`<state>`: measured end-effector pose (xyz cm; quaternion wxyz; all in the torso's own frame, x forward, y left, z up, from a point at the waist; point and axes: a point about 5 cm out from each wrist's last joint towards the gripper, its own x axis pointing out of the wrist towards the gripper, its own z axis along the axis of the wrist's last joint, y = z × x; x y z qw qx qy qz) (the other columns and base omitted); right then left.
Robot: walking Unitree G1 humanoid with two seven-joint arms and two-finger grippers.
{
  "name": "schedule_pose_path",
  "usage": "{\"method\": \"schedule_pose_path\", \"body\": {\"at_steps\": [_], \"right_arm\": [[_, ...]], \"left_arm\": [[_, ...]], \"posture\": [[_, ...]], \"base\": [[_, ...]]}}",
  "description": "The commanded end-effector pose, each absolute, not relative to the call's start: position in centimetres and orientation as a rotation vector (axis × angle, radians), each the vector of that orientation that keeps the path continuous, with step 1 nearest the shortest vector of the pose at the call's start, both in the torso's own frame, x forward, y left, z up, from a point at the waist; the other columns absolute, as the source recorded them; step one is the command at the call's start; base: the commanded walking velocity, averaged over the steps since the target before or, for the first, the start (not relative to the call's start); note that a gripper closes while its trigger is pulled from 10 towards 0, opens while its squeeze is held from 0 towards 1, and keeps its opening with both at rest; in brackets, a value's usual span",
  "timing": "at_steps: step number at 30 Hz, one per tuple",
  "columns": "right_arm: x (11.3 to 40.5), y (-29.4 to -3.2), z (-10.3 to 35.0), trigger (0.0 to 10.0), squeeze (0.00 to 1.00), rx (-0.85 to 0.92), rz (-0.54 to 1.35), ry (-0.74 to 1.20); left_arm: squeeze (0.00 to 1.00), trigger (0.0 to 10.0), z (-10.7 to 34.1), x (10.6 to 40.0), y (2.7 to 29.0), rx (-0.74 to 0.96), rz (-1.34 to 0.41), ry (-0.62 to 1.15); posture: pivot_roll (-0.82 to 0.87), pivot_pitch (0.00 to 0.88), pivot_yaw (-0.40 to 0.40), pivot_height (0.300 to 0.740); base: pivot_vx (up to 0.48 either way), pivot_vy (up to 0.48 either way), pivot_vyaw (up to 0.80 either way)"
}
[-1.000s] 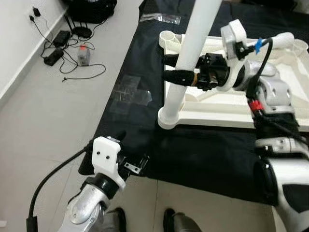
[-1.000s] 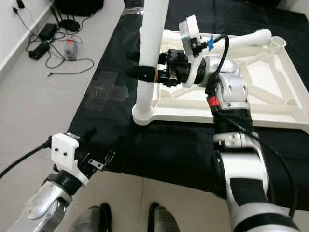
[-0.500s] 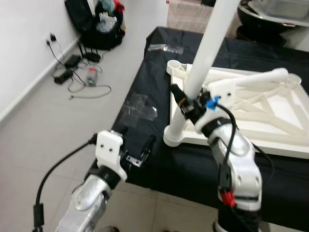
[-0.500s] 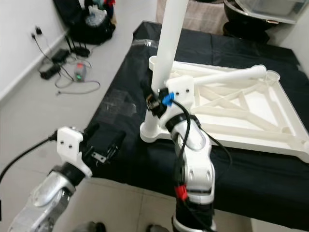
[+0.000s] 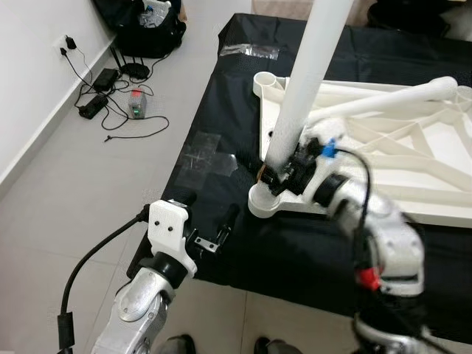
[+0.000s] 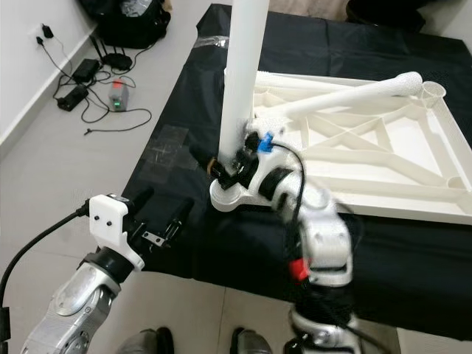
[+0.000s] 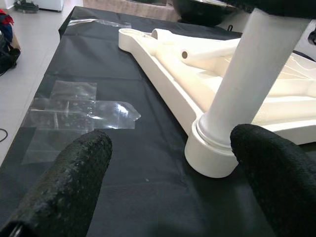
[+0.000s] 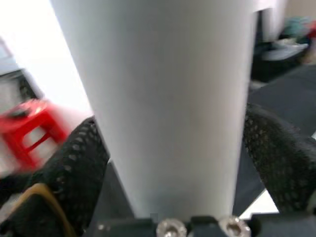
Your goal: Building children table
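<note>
We judge one leg (image 5: 299,110) seated upright in tabletop (image 5: 413,147) corner; right pincer (image 5: 284,173) clamped on it. Second leg (image 5: 391,99) lies loose on tabletop, unfitted. Left pincer (image 5: 210,221) apart, idle near that corner.

- A cloth (image 5: 221,96) covers a work table (image 5: 59,184), and the tabletop (image 5: 413,155) lies upside down on it.
- A leg (image 5: 302,96) stands upright in the tabletop's near left corner socket.
- A second leg (image 5: 391,96) lies across the tabletop, behind the upright one.
- The right gripper (image 5: 284,173) sits around the upright leg, just above its socket.
- The left gripper (image 5: 210,228) hovers at the cloth's near left edge, before and left of that socket.
- Tape (image 5: 206,155) lies on the cloth left of the tabletop.
- Cables (image 5: 110,81) lie on the floor far left, by the wall (image 5: 29,74).
</note>
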<state>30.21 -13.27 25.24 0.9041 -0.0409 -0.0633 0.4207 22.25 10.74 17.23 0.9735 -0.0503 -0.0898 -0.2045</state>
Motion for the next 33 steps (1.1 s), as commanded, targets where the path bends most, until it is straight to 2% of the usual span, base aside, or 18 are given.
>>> {"method": "schedule_pose_path", "body": {"at_steps": [1, 2, 4, 10, 11, 14, 15, 21, 22, 24, 25, 27, 28, 33], "right_arm": [[30.4, -13.9, 25.1, 10.0, 1.0, -0.077, 0.958, -0.121], [30.4, -13.9, 25.1, 10.0, 1.0, -0.077, 0.958, -0.121], [31.0, -15.1, 26.7, 10.0, 1.0, -0.105, 1.11, -0.113], [32.9, -15.4, 29.1, 10.0, 1.0, -0.119, 1.172, -0.177], [33.6, -15.3, 30.0, 10.0, 0.42, -0.131, 1.166, -0.21], [34.7, -15.0, 31.3, 10.0, 0.42, -0.14, 1.137, -0.273], [34.9, -14.9, 31.7, 10.0, 0.0, -0.142, 1.156, -0.284], [35.2, -15.1, 32.5, 9.7, 0.0, -0.156, 1.231, -0.282], [35.2, -15.3, 32.6, 6.9, 0.0, -0.164, 1.244, -0.28], [35.2, -15.3, 32.6, 6.9, 0.0, -0.164, 1.244, -0.28], [35.1, -15.4, 32.8, 2.5, 0.0, -0.167, 1.263, -0.281], [35.1, -15.4, 32.8, 2.5, 0.0, -0.167, 1.263, -0.281], [35.1, -15.6, 33.1, 0.0, 0.0, -0.17, 1.279, -0.283], [34.7, -16.0, 33.1, 0.0, 0.0, -0.187, 1.325, -0.272]], "left_arm": [[0.0, 10.0, 17.1, 21.9, 10.5, -0.112, -0.423, -0.168], [0.0, 10.0, 17.1, 21.9, 10.5, -0.112, -0.423, -0.168], [0.0, 10.0, 17.3, 21.5, 10.3, -0.114, -0.424, -0.17], [0.0, 10.0, 17.5, 21.0, 10.2, -0.115, -0.423, -0.167], [0.0, 10.0, 17.5, 20.9, 10.2, -0.116, -0.423, -0.165], [0.0, 10.0, 17.5, 20.6, 10.1, -0.115, -0.423, -0.16], [0.0, 10.0, 17.5, 20.5, 10.1, -0.116, -0.422, -0.158], [0.0, 10.0, 17.4, 20.2, 10.3, -0.116, -0.42, -0.151], [0.0, 10.0, 17.4, 20.2, 10.3, -0.117, -0.42, -0.15], [0.0, 10.0, 17.4, 20.2, 10.3, -0.117, -0.42, -0.15], [0.0, 10.0, 17.4, 20.2, 10.3, -0.117, -0.421, -0.149], [0.0, 10.0, 17.4, 20.2, 10.3, -0.117, -0.421, -0.149], [0.0, 10.0, 17.4, 20.2, 10.3, -0.118, -0.422, -0.147], [0.0, 10.0, 17.4, 20.4, 10.3, -0.118, -0.423, -0.146]], "posture": [[0.01, 0.244, -0.056, 0.74], [0.01, 0.244, -0.056, 0.74], [0.03, 0.264, -0.061, 0.74], [0.05, 0.279, -0.06, 0.74], [0.05, 0.28, -0.06, 0.74], [0.06, 0.284, -0.059, 0.74], [0.07, 0.286, -0.059, 0.74], [0.07, 0.289, -0.059, 0.74], [0.06, 0.288, -0.059, 0.74], [0.06, 0.288, -0.059, 0.74], [0.06, 0.285, -0.057, 0.74], [0.06, 0.285, -0.057, 0.74], [0.06, 0.284, -0.056, 0.74], [0.06, 0.281, -0.05, 0.74]], "base": [[0.0, 0.0, 0.0], [0.0, 0.0, 0.0], [0.0, 0.0, 0.0], [0.0, 0.0, 0.0], [0.0, 0.0, 0.0], [0.0, 0.0, 0.0], [0.0, 0.0, 0.0], [0.0, 0.0, 0.0], [0.0, 0.0, 0.0], [0.0, 0.0, 0.0], [0.0, 0.0, 0.0], [0.0, 0.0, 0.0], [0.0, 0.0, 0.0], [0.0, 0.0, 0.0]]}}
